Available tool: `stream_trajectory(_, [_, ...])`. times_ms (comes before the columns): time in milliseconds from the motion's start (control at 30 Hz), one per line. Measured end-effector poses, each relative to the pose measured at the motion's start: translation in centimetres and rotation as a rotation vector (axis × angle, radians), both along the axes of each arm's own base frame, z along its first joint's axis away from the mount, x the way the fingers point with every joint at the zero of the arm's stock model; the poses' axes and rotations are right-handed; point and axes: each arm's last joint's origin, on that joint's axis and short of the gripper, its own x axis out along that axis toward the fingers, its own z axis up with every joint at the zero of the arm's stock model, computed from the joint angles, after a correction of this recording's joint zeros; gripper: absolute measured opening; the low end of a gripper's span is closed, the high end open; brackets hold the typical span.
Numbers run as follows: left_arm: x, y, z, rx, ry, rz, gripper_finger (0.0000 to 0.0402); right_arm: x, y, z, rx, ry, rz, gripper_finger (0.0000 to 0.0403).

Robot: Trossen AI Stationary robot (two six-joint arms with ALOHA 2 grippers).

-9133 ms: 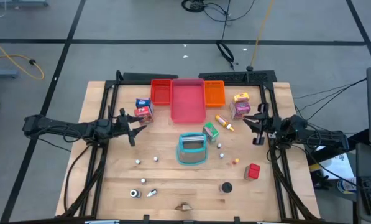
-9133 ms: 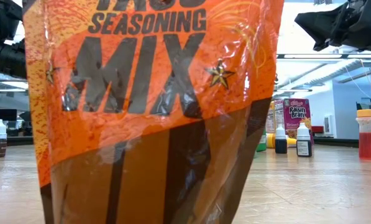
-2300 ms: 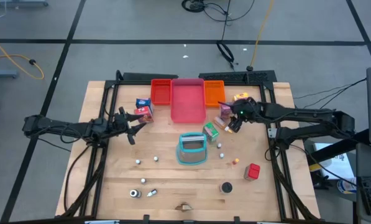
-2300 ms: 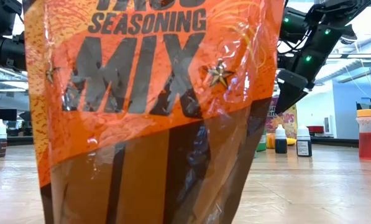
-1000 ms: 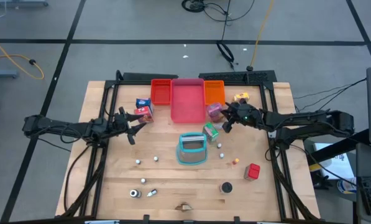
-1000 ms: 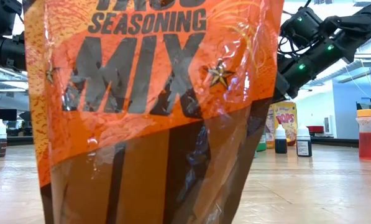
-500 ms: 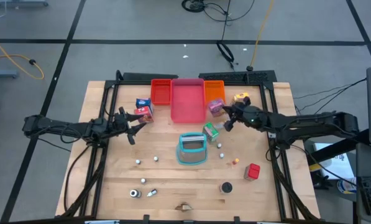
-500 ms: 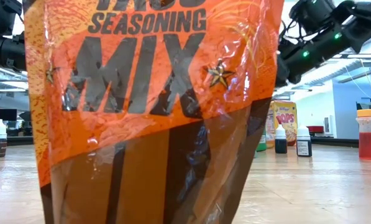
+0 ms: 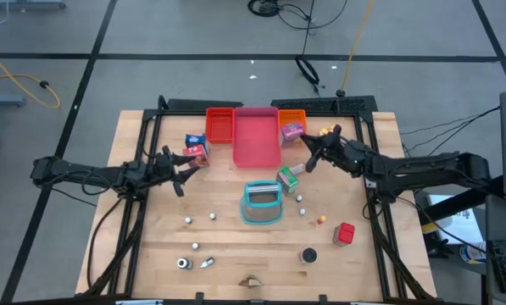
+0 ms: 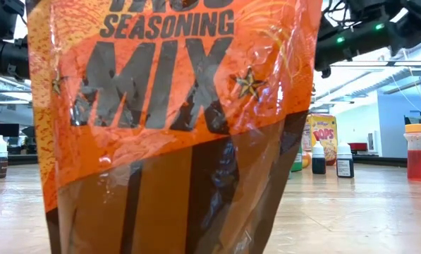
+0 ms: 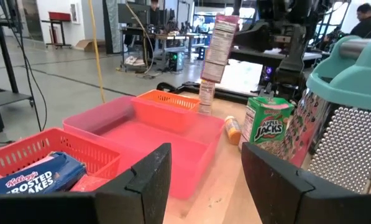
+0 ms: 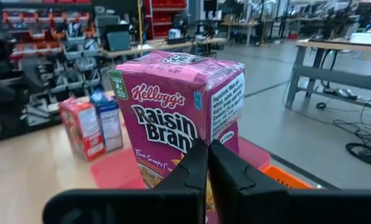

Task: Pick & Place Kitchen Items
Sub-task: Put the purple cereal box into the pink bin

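One Raisin Bran carton (image 12: 179, 115), pinched in my right gripper (image 12: 208, 163), hangs above the orange tray (image 9: 297, 116); my left gripper (image 9: 181, 171) waits apart, fingers spread.

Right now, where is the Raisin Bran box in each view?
High view: Raisin Bran box over the orange tray, in the right gripper.
Low view: not visible.
Left wrist view: box held up above the orange tray.
Right wrist view: box in the centre.
Shared landmark: pink tray.
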Motion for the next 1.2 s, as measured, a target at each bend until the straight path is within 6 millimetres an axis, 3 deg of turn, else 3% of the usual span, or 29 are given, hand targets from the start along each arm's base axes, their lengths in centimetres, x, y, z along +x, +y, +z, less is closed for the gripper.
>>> stream_trajectory(400, [0.0,0.0,0.1,0.002,-0.008,0.001,0.0198,4.9,-4.6,0.3,-0.011,0.011,-0.015,0.0000])
stream_trajectory(633, [0.0,0.0,0.1,0.002,-0.008,0.011,0.0198,7.2,-7.3,-0.8,-0.003,0.022,-0.028,0.0000])
stream_trajectory(1200, [-0.1,0.2,0.1,0.072,0.022,0.058,0.0198,10.1,-11.7,-4.2,0.041,0.003,-0.119,0.0000])
